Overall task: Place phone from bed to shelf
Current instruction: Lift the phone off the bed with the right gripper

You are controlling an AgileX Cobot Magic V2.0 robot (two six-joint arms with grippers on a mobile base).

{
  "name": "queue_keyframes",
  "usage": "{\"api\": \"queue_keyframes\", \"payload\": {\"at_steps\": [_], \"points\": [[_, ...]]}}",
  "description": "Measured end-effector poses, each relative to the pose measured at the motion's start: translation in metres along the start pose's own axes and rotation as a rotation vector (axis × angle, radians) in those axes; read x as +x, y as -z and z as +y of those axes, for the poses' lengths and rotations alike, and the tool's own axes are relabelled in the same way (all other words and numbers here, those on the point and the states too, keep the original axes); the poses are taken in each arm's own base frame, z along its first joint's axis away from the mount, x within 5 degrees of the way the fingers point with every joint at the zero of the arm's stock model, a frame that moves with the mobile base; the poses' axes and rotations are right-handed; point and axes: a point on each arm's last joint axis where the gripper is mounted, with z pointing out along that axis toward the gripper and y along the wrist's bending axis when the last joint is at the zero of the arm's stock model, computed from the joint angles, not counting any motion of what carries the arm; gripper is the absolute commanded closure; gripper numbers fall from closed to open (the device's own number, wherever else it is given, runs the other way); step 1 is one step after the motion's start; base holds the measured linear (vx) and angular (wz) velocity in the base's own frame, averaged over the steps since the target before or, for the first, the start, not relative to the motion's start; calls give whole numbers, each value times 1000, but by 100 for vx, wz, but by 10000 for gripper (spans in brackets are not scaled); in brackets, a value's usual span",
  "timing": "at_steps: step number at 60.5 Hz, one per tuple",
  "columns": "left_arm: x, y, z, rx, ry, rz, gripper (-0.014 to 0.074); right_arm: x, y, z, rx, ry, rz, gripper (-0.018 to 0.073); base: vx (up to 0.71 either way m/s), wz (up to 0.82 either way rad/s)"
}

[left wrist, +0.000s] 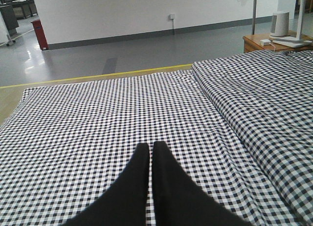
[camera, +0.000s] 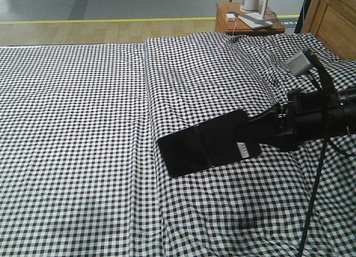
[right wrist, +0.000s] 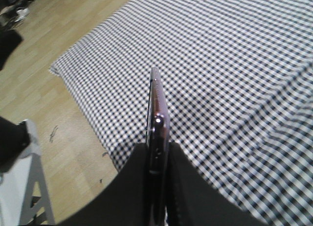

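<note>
The right gripper (camera: 248,141) pinches one short end of the flat glossy black rectangular phone (camera: 203,143). Its two black fingers (right wrist: 139,182) are pressed against the phone's opposite faces. The phone juts out leftward from the fingertips. A faint crease crosses its middle, and a small white sticker (camera: 245,150) sits just beside the grip. From the right wrist view the phone (right wrist: 157,113) is seen edge-on, showing a thin pinkish metal rim. It appears to be held just above the bed's wrinkled black-and-white gingham sheet (camera: 83,129), right of the centre of the bed.

The left gripper (left wrist: 149,148) is held well above the sheet, pointing nearly level across the bed. Its fingers (left wrist: 139,167) are pressed together with only a thin slit between them and nothing in it.

A long fold (camera: 149,101) runs from near to far just left of the phone. Left of the fold the sheet lies flat and open. At the far edge the sheet meets a light wooden floor (camera: 111,30). At far right stand a small reddish-brown bedside table (camera: 225,23) carrying white items and the brown wooden headboard (camera: 334,18).
</note>
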Motion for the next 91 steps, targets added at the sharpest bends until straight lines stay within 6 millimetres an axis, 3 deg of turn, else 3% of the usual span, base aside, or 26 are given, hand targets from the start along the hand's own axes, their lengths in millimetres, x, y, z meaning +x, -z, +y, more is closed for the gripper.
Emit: {"api": "queue_keyframes", "payload": {"at_steps": [16,33,91], "points": [[0,0,0,0,0,0,595,-10,-8,45,-83,76,11,562,0,0],[0,0,0,0,0,0,595,-15,1,85,-121,175,-12,562,0,0],[0,0,0,0,0,0,595,-15,3,88,-121,182,-18,562,0,0]]}}
